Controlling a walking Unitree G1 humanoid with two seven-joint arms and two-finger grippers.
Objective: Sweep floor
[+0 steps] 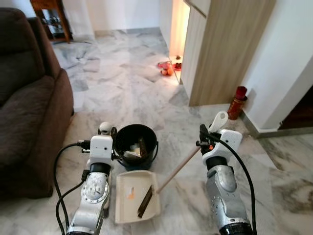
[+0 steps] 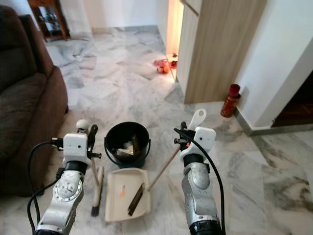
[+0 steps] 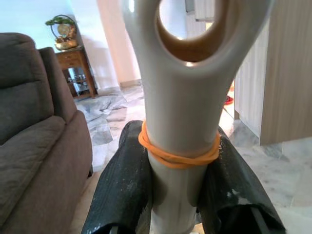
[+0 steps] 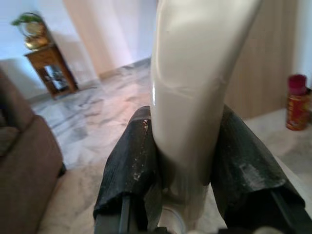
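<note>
The left pincer point(image 3: 178, 195) grips the brush handle and the right pincer point(image 4: 187, 190) grips the dustpan handle, so dirt goes into the bucket point(image 1: 135, 145).

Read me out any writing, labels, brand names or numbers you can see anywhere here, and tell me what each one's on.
No text can be read anywhere.
The red can by the wall has a label, but it is too small and blurred to read.
Dustpan, black bucket and both cream handles held in the left gripper and right gripper: no markings show.
</note>
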